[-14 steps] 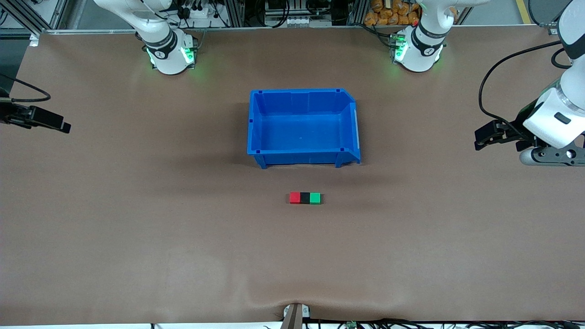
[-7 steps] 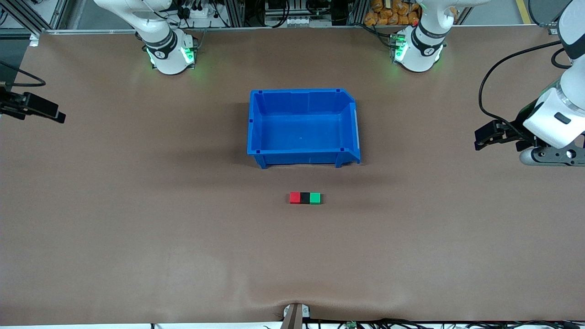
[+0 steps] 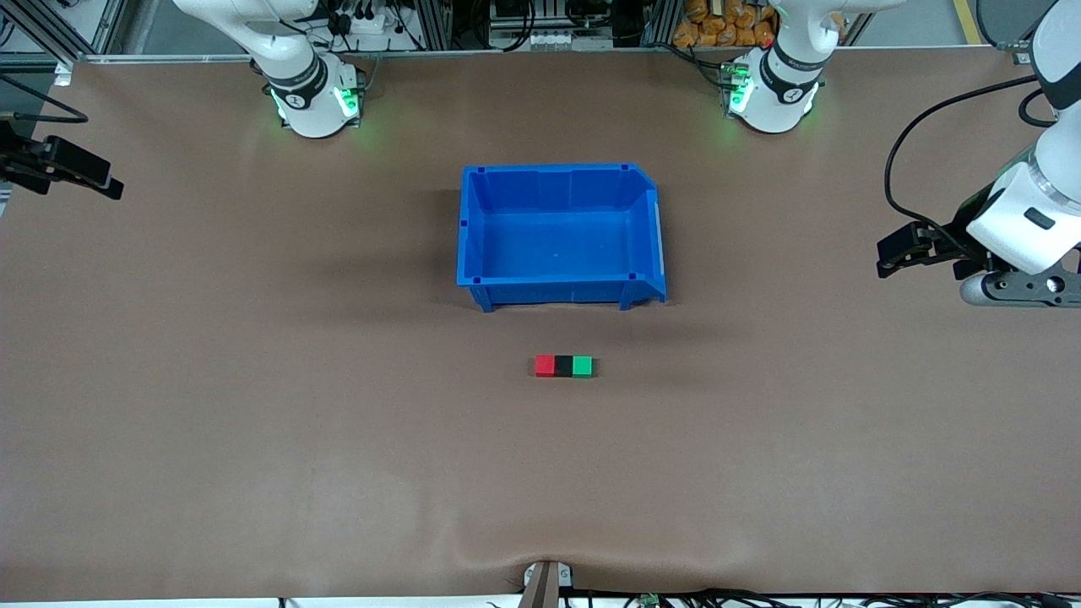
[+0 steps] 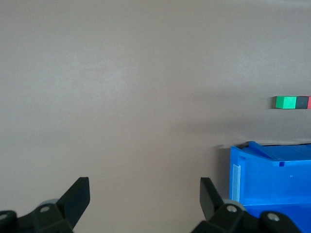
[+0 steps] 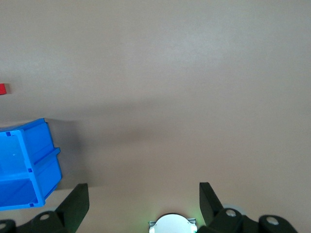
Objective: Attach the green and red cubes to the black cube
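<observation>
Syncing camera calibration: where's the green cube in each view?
Front view: the green cube lies on the table, joined to the black cube, nearer the camera than the blue bin.
Left wrist view: green cube near the picture's edge, beside the bin's corner.
Right wrist view: not in it; only a sliver of the red cube shows.
Shared landmark: the blue bin.

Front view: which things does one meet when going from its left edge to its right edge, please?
right gripper → red cube → black cube → green cube → left gripper. The blue bin spans all three cubes, so it is left out.
</observation>
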